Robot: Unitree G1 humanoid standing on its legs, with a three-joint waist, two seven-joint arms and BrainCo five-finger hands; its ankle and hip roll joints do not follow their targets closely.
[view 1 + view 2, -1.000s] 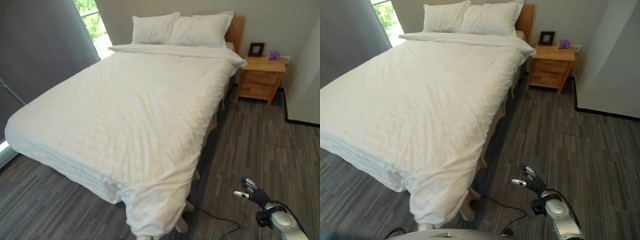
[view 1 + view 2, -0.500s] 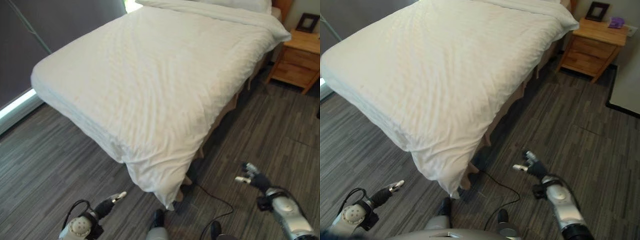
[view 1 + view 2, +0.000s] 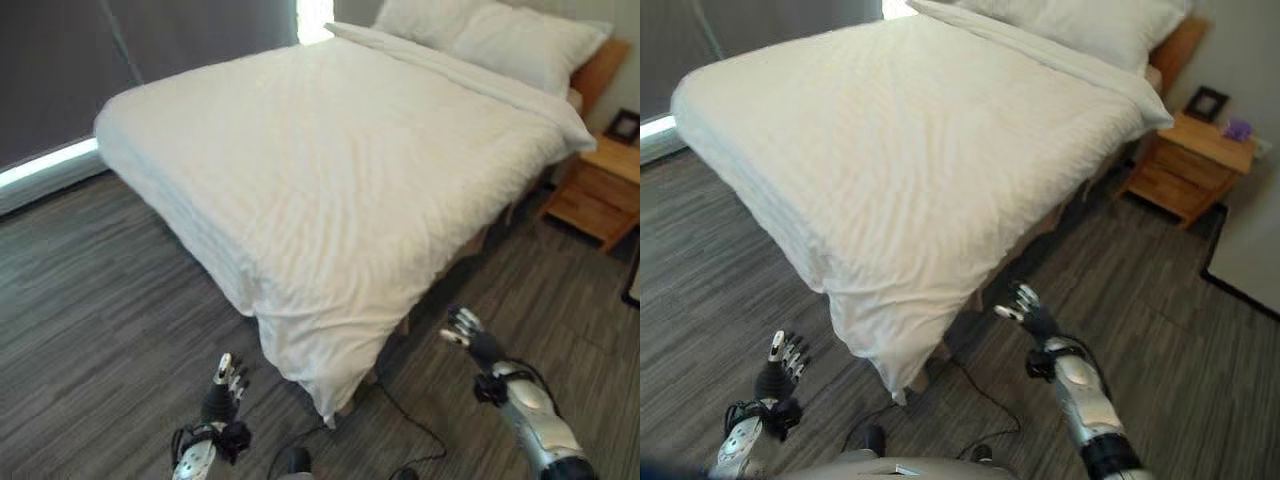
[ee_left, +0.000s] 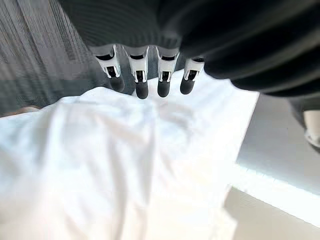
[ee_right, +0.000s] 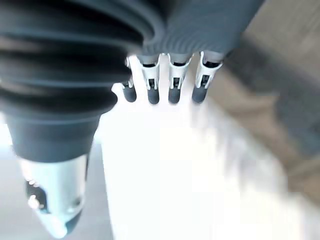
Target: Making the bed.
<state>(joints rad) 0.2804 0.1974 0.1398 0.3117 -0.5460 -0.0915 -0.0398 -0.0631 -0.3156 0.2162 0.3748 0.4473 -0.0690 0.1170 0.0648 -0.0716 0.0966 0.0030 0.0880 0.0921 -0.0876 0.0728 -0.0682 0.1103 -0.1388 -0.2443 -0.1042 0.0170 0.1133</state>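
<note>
A white duvet lies spread smooth over the bed, and its near corner hangs down toward the floor. Two white pillows rest at the headboard end. My left hand is low over the floor, left of the hanging corner, with its fingers straight and holding nothing. On the other side of that corner my right hand is open, apart from the cloth. Past each hand's fingers, both wrist views show the white duvet.
A wooden nightstand stands beside the bed's head, carrying a small picture frame and a purple object. Dark curtains hang along the far side of the bed. Grey striped carpet surrounds the bed.
The camera has swung, so the whole picture has shifted. My left hand has come up with its fingers pointing forward and down. My right hand has moved closer to the bed's near corner.
</note>
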